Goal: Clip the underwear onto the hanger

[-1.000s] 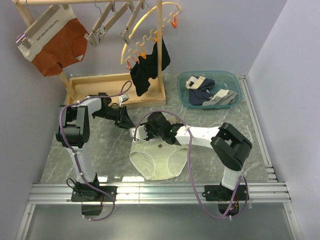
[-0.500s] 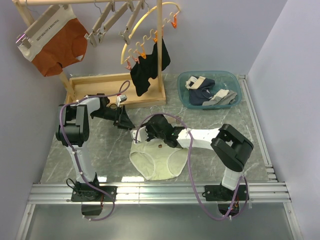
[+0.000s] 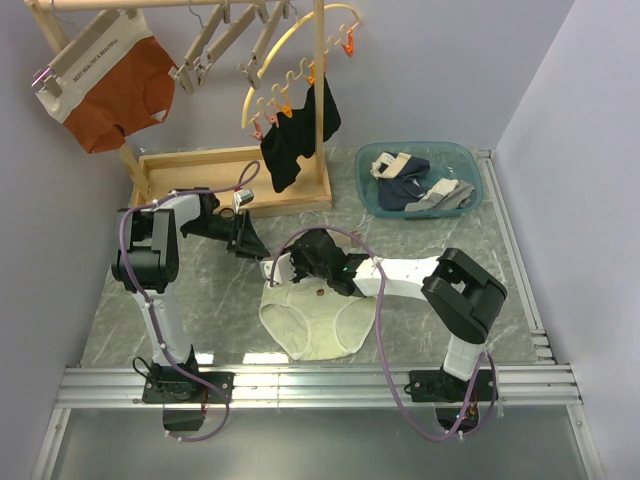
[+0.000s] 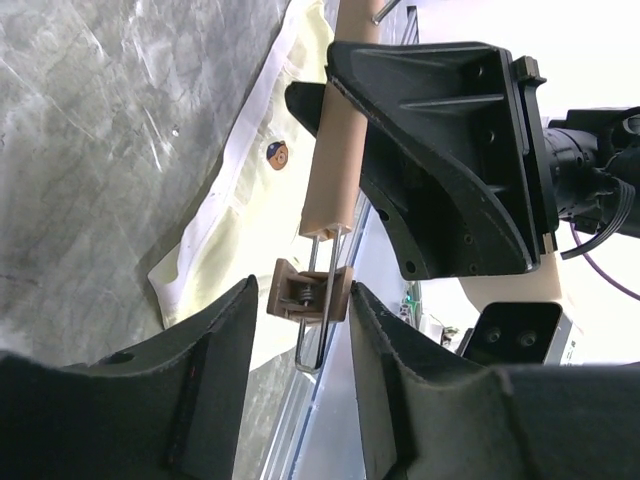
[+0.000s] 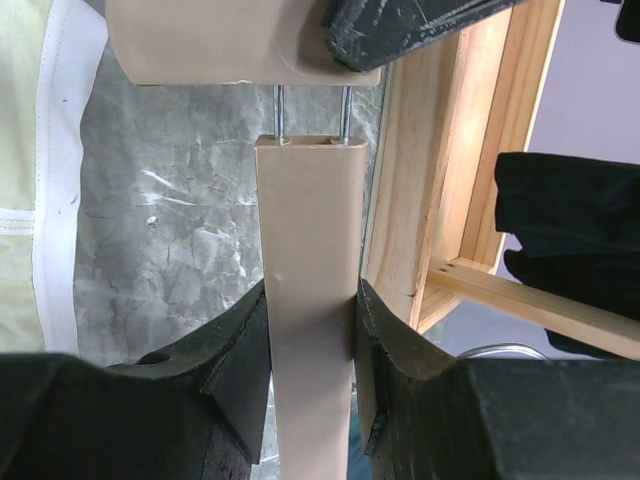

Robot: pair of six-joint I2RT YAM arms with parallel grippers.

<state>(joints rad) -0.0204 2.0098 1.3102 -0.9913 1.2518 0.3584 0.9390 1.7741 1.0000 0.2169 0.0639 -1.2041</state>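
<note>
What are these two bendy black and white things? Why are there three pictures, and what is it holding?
Those are two robot arms bolted to a table. Each one ends in a two-fingered claw. One picture comes from a camera up above, looking down on both arms. The other two come from little cameras on the wrists, so you see each claw's own fingers up close.

On the table lie pale yellow underwear, a blue tub, and a wooden rack with orange underpants hanging on it.

The right claw is squeezing a flat wooden hanger. The left claw has the hanger's little clip between its fingers. I can't tell whether it is really pinching it.
</note>
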